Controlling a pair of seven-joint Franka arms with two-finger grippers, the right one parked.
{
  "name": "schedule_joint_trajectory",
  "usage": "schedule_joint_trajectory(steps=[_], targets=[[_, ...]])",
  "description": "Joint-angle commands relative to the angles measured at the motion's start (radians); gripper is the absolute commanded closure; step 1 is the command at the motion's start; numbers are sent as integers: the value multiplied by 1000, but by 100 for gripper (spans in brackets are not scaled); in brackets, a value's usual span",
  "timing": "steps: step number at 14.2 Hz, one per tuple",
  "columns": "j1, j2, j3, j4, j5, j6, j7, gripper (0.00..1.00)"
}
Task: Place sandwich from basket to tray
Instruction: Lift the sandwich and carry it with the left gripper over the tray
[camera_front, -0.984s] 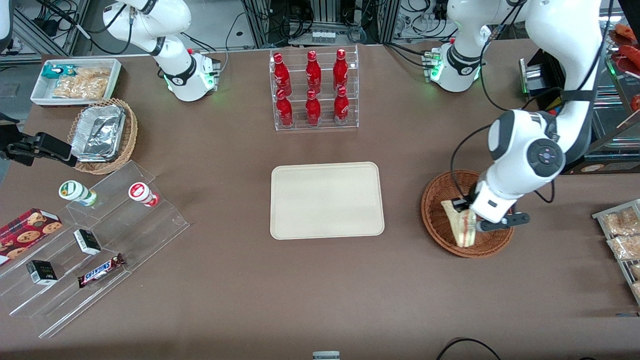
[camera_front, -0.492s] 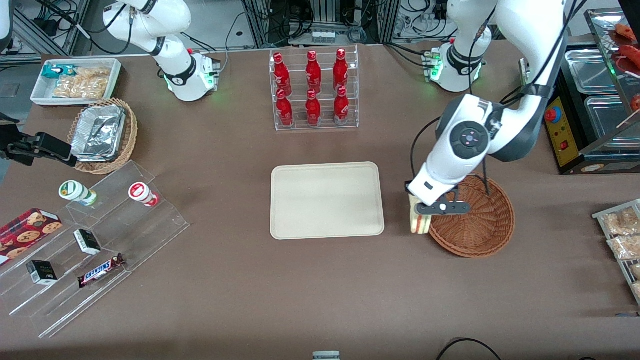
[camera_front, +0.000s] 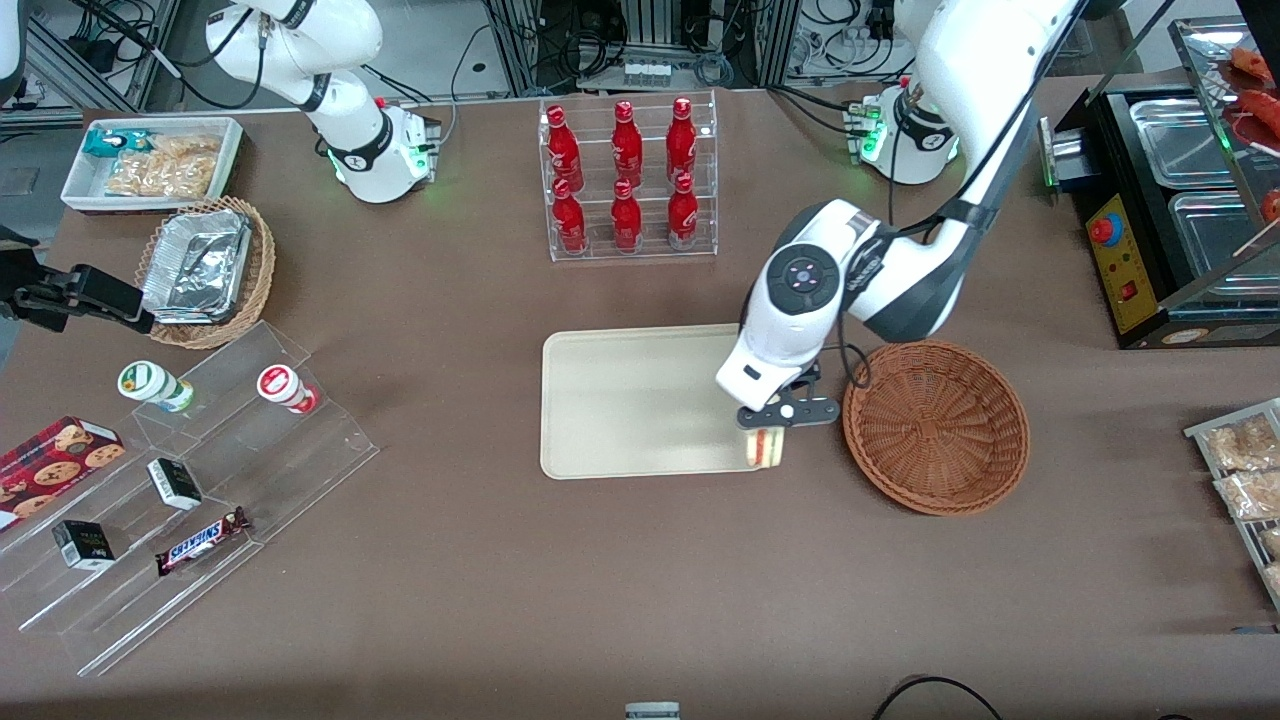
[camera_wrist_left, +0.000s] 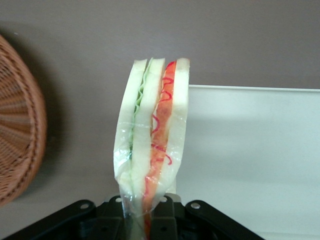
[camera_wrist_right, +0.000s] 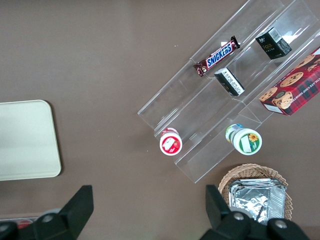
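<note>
Gripper (camera_front: 772, 425) clamped on the sandwich (camera_front: 767, 447); we see it hanging above the tray (camera_front: 640, 400) at the corner nearest the basket (camera_front: 936, 427). Sandwich hangs below the fingers, filling edge outward. Basket sits just beside the gripper, toward the working arm's end.

One claw (camera_front: 768, 432) holds one sandwich (camera_front: 767, 447). Under it lies one tray (camera_front: 640, 400), and beside it toward the working arm's end sits one empty basket (camera_front: 936, 426). Farther from the front camera than the claw stand six red bottles (camera_front: 625, 170) in one clear rack (camera_front: 630, 245).
</note>
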Motion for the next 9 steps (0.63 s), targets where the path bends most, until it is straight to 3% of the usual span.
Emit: schedule_joint_trajectory(steps=[1,6,9], targets=[[-83,71,13,73,48,-30,-77,89],[-180,154,16,188,48,-33,-200,89],[-274,227,83,232,50,-25,-214,85]])
